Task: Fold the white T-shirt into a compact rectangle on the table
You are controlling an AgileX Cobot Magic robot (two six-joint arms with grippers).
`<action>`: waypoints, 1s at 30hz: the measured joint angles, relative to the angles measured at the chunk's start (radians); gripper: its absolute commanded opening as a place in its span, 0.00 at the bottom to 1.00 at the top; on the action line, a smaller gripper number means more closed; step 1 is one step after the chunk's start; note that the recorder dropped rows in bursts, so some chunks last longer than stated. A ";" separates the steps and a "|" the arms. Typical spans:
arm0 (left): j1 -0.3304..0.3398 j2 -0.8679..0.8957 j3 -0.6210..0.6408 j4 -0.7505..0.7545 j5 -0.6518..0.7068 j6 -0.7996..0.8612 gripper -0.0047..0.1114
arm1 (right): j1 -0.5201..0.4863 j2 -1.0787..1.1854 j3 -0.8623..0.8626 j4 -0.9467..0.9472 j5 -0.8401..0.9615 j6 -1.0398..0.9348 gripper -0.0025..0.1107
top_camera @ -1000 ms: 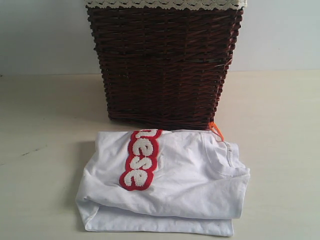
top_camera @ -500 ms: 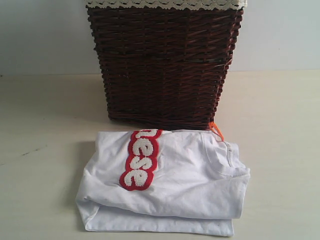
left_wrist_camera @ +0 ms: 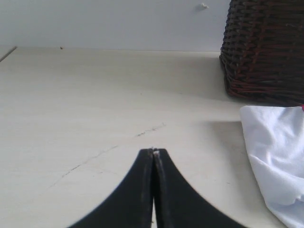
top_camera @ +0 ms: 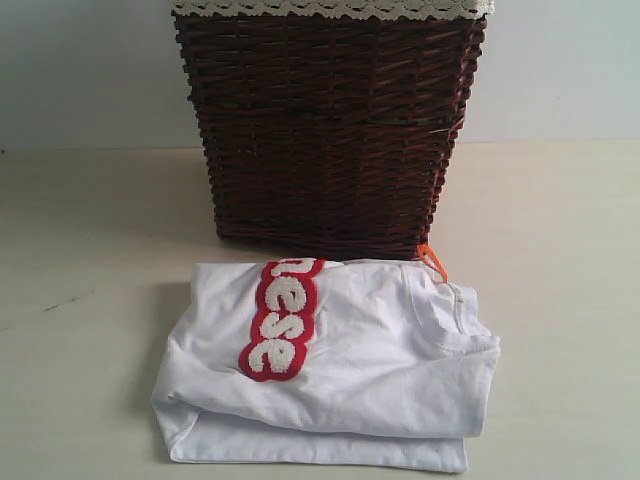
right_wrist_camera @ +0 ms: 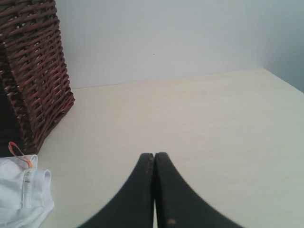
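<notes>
One garment on record: found the white T-shirt (top_camera: 380, 370) lying folded in a rough rectangle on the table (top_camera: 80, 250), with layered edges toward the near side, the red-edged lettering (top_camera: 278, 320) on top and the orange tag (top_camera: 430, 258) at the far right corner. Located it just in front of the dark wicker basket (top_camera: 330, 130), tag close against the basket's base. Saw the left gripper (left_wrist_camera: 153, 152) fully closed, tips pressed together, holding nothing, over the table left of the shirt and apart from it. Saw the right gripper (right_wrist_camera: 154, 156) likewise closed and empty, over the table on the shirt's right.
</notes>
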 measured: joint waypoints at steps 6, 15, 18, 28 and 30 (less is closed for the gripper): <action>0.000 0.000 0.000 0.000 0.000 0.000 0.04 | 0.000 0.000 0.000 0.144 0.003 -0.165 0.02; 0.000 0.000 0.000 0.000 0.000 0.000 0.04 | 0.000 0.000 0.000 0.161 0.030 -0.165 0.02; 0.000 0.000 0.000 0.000 0.000 0.000 0.04 | 0.000 0.000 0.000 0.161 0.035 -0.165 0.02; 0.000 0.000 0.000 0.000 0.000 0.000 0.04 | 0.000 0.000 0.000 0.163 0.035 -0.163 0.02; 0.000 0.000 0.000 0.000 0.000 0.000 0.04 | 0.000 0.000 0.000 0.165 0.035 -0.163 0.02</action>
